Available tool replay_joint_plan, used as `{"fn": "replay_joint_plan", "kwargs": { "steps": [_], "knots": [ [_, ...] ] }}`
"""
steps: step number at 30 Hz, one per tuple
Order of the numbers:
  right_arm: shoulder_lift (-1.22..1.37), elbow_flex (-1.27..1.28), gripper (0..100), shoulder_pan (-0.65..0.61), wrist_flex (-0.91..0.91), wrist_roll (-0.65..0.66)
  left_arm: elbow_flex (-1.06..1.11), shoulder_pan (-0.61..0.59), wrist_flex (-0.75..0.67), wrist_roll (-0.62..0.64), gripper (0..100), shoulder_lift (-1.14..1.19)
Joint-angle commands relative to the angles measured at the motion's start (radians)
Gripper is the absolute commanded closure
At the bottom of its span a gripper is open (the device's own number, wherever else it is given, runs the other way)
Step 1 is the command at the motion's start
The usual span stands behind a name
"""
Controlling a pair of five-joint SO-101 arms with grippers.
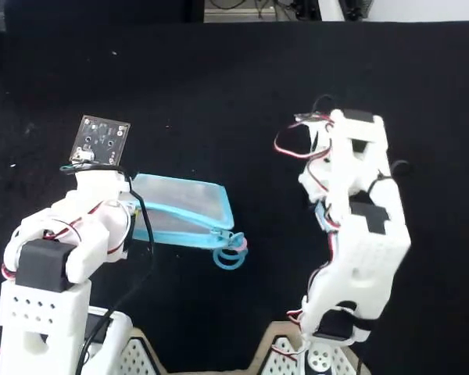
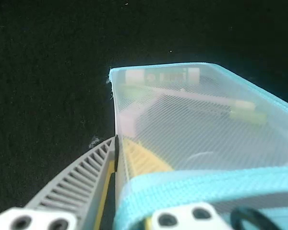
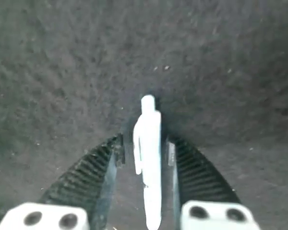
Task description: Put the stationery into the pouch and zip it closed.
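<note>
- Right gripper (image 3: pixel 144 143): jaws part-open, straddling a white pen (image 3: pixel 149 158) that lies on the black table (image 3: pixel 62 57). A thin gap shows each side, so no grip.
- Left gripper (image 2: pixel 116 143): clenched on the edge of the mesh pouch (image 2: pixel 206 129) (far finger shows yellow through the mesh).
- Pouch is held above the table by the left arm.
- Stationery (image 2: pixel 197 98) inside is blurred, pieces hard to separate.
- Zip state: cannot tell.

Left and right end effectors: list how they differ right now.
1. The left end effector is clamped on the edge of the mesh pouch. The right end effector is open, straddling a white pen with gaps on both sides.
2. The left one's pouch already holds stationery. The right one's pen is outside it, over the black cloth.

Both are ribbed, with white bases.
</note>
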Motion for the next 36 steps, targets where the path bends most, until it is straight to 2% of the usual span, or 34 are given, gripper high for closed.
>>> {"fn": "replay_joint_plan", "kwargs": {
  "steps": [1, 4, 7, 13, 27, 31, 36],
  "knots": [
    [0.065, -0.179, 87.2, 0.003, 0.06, 0.009, 0.001, -0.002, -0.012, -0.006, 97, 0.006],
    [0.133, -0.242, 90.7, 0.002, 0.104, 0.012, 0.001, -0.002, -0.012, -0.006, 97, 0.006],
    [0.162, -0.254, 99.4, 0.003, 0.117, 0.037, 0.001, -0.002, -0.012, -0.006, 97, 0.006],
    [0.018, -0.222, 98.8, 0.021, 0.14, 0.046, 0.001, -0.002, -0.012, -0.006, 97, 0.006],
    [-0.898, 0.249, 98.8, -0.015, 0.092, 0.038, 0.001, -0.001, -0.012, -0.006, 97, 0.006],
    [-1.159, 0.306, 98.8, -0.098, 0.095, -0.023, 0.001, -0.001, -0.012, -0.006, 97, 0.006],
    [-1.478, 0.311, 98.8, -0.287, 0.095, -0.13, 0.001, -0.002, -0.012, -0.006, 97, 0.006]
  ]
}}
